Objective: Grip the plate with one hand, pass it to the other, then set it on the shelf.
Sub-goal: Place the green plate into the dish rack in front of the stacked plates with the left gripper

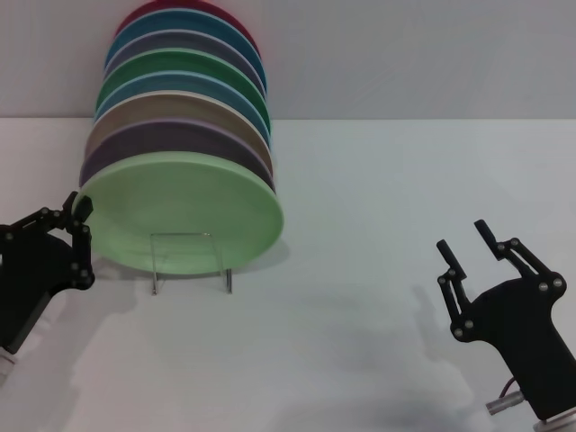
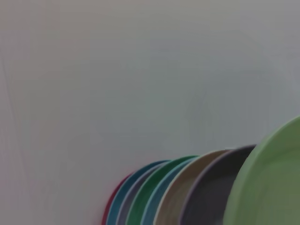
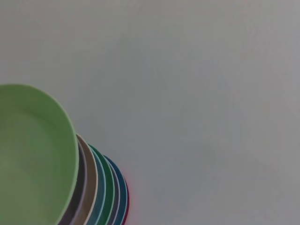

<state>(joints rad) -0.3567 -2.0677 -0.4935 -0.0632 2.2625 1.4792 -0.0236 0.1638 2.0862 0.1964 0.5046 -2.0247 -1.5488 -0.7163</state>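
The light mint-green plate (image 1: 184, 211) leans upright at the front of a row of plates, its lower edge in the thin wire shelf (image 1: 189, 261). It also fills a corner of the left wrist view (image 2: 272, 187) and of the right wrist view (image 3: 33, 154). My left gripper (image 1: 78, 207) is at the plate's left rim, right against its edge. It grips the rim. My right gripper (image 1: 465, 238) stands open over the white table at the lower right, far from the plate and with nothing in it.
Behind the mint plate lean several more plates (image 1: 180, 90) in purple, tan, blue, dark green and red. The white table (image 1: 378, 297) runs back to a pale wall.
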